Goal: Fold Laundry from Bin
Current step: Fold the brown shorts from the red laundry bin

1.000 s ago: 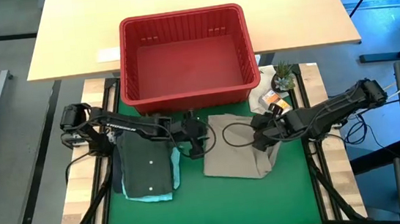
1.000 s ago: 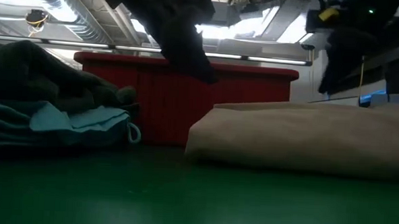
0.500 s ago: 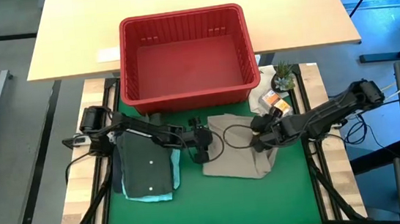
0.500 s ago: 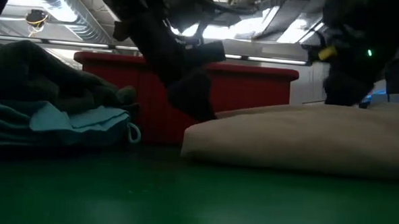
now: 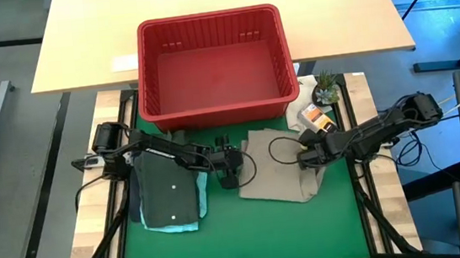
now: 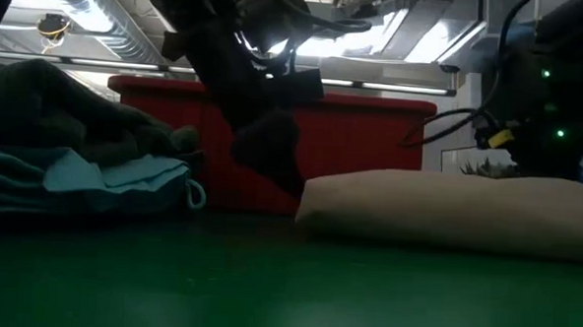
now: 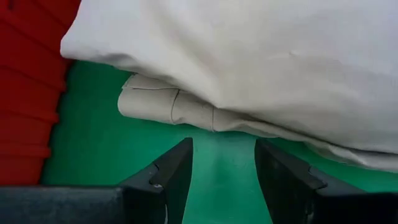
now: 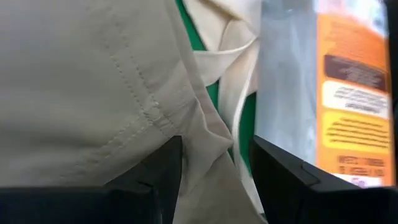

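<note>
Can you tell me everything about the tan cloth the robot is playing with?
The beige-tan garment is soft woven cloth with stitched seams, folded into a thick, puffy rectangle. It lies flat on the green mat, just in front of the red bin. The left claw sits open at one folded edge, not holding it. The right claw is at the opposite edge, with a bit of cloth between its fingers.

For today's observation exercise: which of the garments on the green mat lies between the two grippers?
The beige-tan garment, lying alone right of centre; the dark olive and teal pieces sit stacked at the left.
</note>
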`<move>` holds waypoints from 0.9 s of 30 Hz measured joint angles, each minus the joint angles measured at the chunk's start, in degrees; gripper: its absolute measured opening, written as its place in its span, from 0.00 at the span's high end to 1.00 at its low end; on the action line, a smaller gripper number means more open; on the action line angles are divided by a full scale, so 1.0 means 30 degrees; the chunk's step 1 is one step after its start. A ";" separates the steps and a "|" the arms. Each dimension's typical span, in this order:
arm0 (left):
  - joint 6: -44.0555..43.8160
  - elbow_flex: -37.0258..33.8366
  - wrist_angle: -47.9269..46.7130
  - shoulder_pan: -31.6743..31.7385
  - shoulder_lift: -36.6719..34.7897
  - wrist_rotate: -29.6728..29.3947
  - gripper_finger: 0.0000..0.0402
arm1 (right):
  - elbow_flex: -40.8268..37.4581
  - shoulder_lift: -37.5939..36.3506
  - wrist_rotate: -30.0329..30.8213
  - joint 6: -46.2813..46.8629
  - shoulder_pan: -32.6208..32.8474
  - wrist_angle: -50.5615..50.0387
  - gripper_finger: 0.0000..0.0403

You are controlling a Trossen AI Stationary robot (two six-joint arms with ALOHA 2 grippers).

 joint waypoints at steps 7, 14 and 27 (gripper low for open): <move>-0.0004 -0.0004 -0.0119 -0.0078 0.0000 0.0013 0.58 | 0.2941 -0.0168 -0.0022 -0.0905 0.0039 -0.2629 0.55; 0.0621 0.0176 -0.0405 -0.0711 -0.1106 -0.0501 0.59 | 0.7256 -0.0175 -0.3636 -0.1981 0.0058 -0.4022 0.55; -0.0505 0.0233 0.0959 -0.2673 -0.2908 0.0036 0.72 | 0.8212 -0.0117 -0.6110 -0.2081 0.5854 -0.2817 0.55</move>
